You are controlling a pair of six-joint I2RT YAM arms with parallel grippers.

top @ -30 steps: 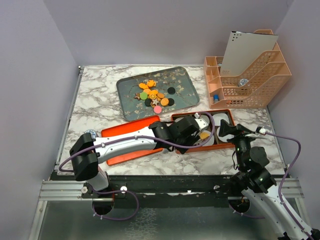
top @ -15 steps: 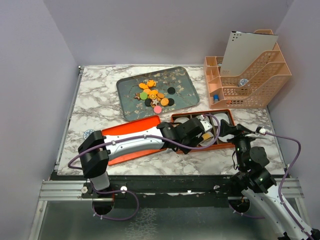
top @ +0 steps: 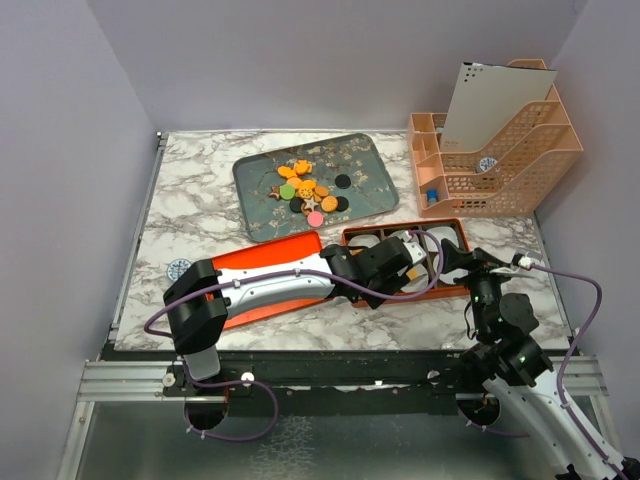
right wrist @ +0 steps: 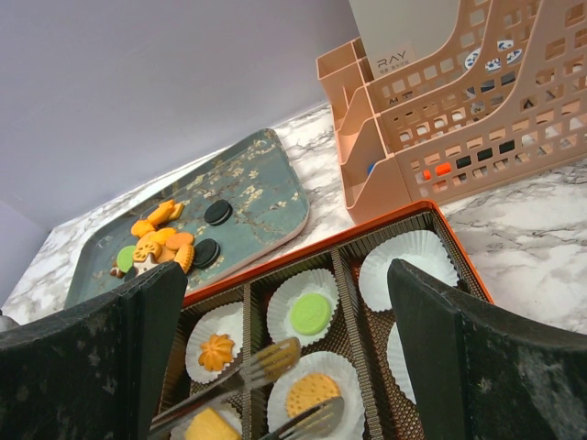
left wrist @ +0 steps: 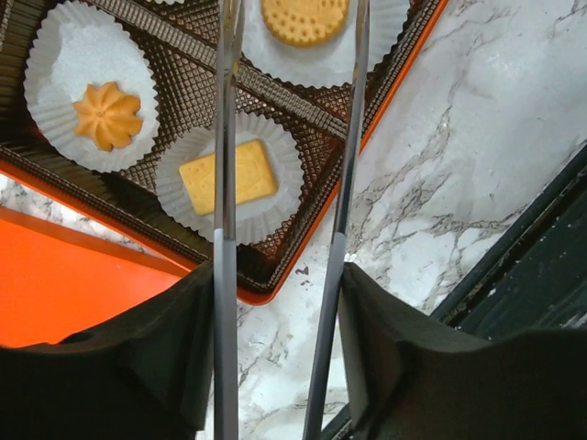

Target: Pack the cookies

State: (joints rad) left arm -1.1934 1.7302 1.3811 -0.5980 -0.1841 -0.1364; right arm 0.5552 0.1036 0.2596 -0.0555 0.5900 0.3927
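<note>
Loose cookies (top: 305, 192) lie heaped on the grey-blue flowered tray (top: 260, 215), which the right wrist view also shows (right wrist: 248, 197). The orange box (top: 455, 228) holds white paper cups. In them are a flower-shaped orange cookie (left wrist: 107, 115), a yellow rectangular one (left wrist: 227, 176), a round orange one (left wrist: 304, 18) and a green one (right wrist: 310, 313). My left gripper (left wrist: 275, 312) (top: 395, 262) is half open on metal tongs (left wrist: 225, 137). Their two blades stand apart on either side of the round orange cookie. My right gripper (right wrist: 284, 284) (top: 455, 262) hangs open over the box's near right side, empty.
The box's orange lid (top: 260, 260) lies left of the box, under my left arm. A pink mesh desk organizer (top: 490, 150) with a white sheet in it stands at the back right. Purple walls close in the marble table (top: 190, 190).
My left arm has slid further right over the box with the tongs. An orange cookie that showed by the tongs before is now partly hidden from above. The right arm is still.
</note>
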